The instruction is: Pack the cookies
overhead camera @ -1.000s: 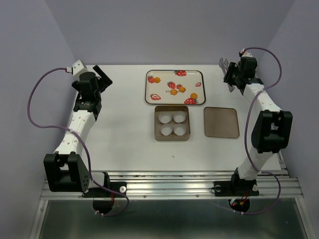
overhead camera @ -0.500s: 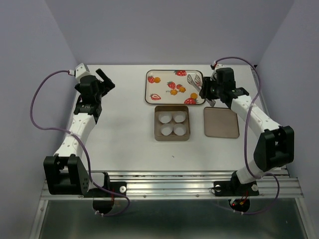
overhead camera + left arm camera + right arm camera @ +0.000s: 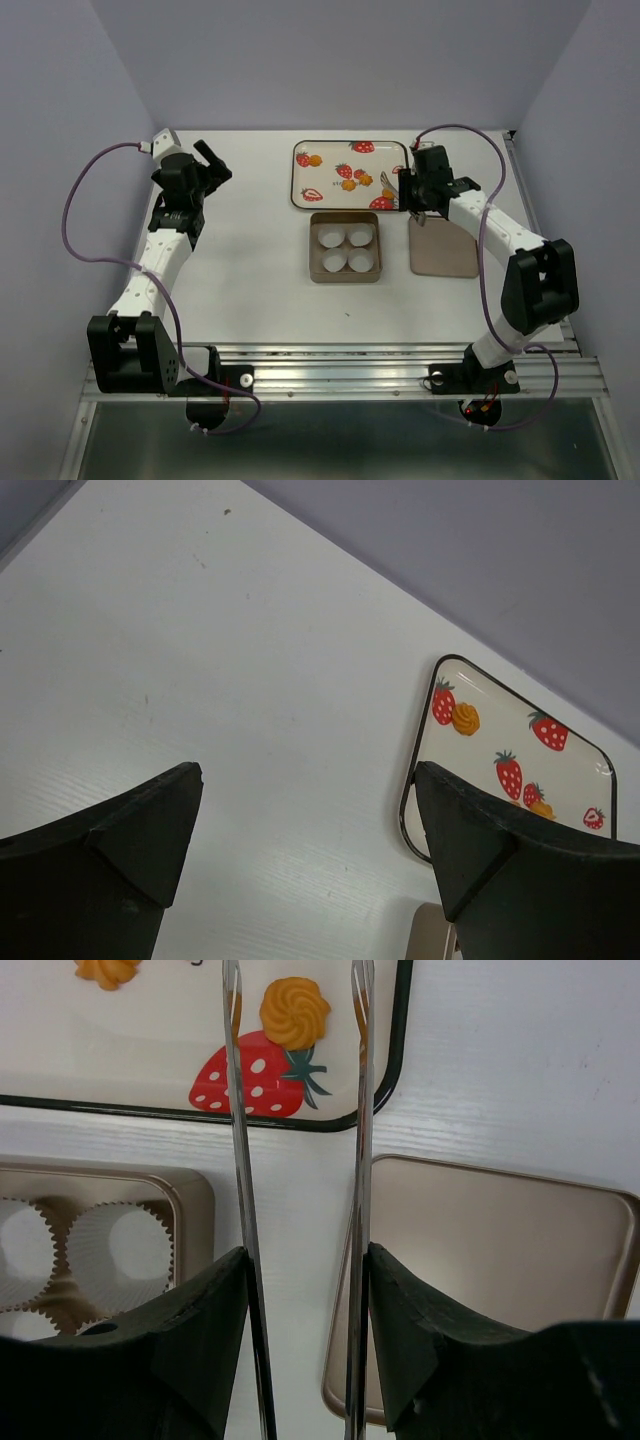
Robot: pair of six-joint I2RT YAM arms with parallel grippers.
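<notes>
Right hand (image 3: 307, 1260) is clamped on thin metal tongs (image 3: 360, 1110), whose blades stand apart either side of one small round orange-yellow cookie (image 3: 295, 1010), touching it with neither. That cookie sits at the near right corner of the white strawberry-print tray (image 3: 330, 150), where all four cookies (image 3: 349, 184) lie. The white fluted paper cups (image 3: 329, 238) in the tan square box (image 3: 345, 217) are empty, and its flat tan lid (image 3: 445, 255) lies just to the right. Left hand (image 3: 308, 770) hovers wide open, holding nothing, over the far left of the white desk (image 3: 250, 260). Packing looks unstarted: four transfers remain, and probably the lid.
</notes>
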